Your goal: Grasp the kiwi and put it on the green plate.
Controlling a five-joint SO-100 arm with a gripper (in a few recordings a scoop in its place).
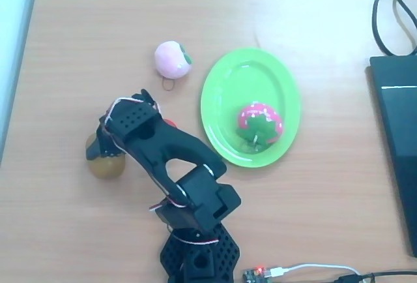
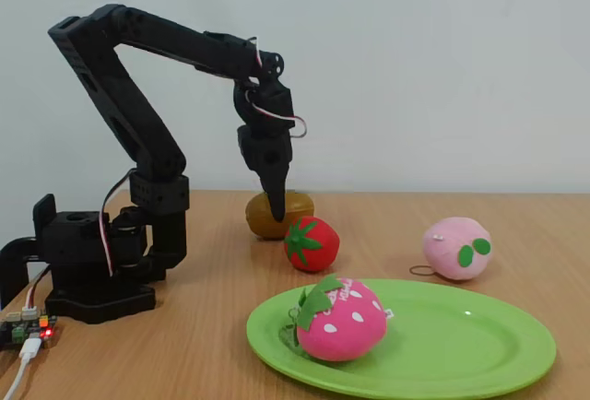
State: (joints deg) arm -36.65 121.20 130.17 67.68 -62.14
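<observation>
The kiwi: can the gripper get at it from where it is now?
Probably yes. The gripper hangs right over the kiwi with fingertips down at it, and nothing lies between. The small red tomato sits beside it, apart.

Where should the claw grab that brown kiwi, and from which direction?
Probably from above, across its narrower middle. The kiwi lies on its side on the table, egg-shaped, so the short width fits between fingers better than the long one. The claw hangs point-down right at it. The small red tomato sits close in front in the fixed view, so a sideways approach looks crowded.
</observation>
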